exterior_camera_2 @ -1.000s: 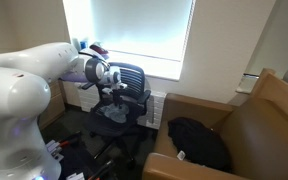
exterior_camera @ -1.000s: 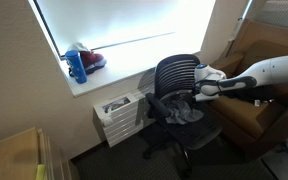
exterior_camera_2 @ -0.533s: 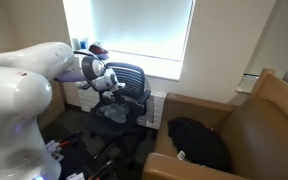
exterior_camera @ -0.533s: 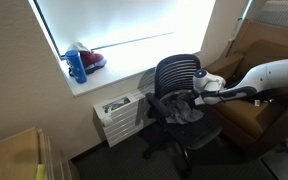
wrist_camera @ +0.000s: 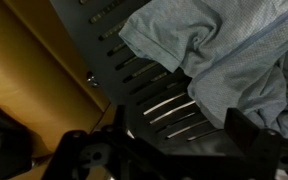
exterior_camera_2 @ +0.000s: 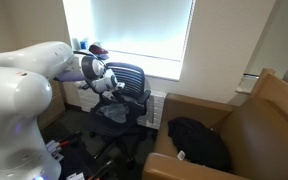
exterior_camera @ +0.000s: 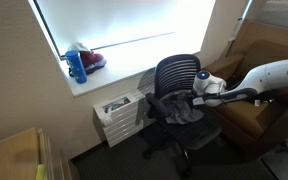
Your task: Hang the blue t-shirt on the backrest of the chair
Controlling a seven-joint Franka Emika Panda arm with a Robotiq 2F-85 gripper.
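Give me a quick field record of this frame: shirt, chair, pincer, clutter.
t-shirt: crumpled on the seat, not on the backrest
chair: black, by the window, backrest bare
pincer: open, empty, close to the shirt
armchair: tan, dark garment on its seat
window sill: blue bottle on it

Daylight came in through the large blown-out white window [exterior_camera: 124, 25] in both exterior views [exterior_camera_2: 134, 30]; pane was overexposed, no detail. Room around it was dim, beige walls [exterior_camera: 19, 90] looked muddy. Black mesh-backed swivel office chair [exterior_camera: 176, 78] was backlit, base lost in shadow. Frames were low-res, soft overall, grainy in dark areas. Bulky white robot arm [exterior_camera_2: 24, 90] sat close to the lens, out of focus. Wrist view was underexposed; crumpled grey-blue t-shirt [wrist_camera: 234, 60] was a lit patch, slightly blurred; lower edge was nearly black
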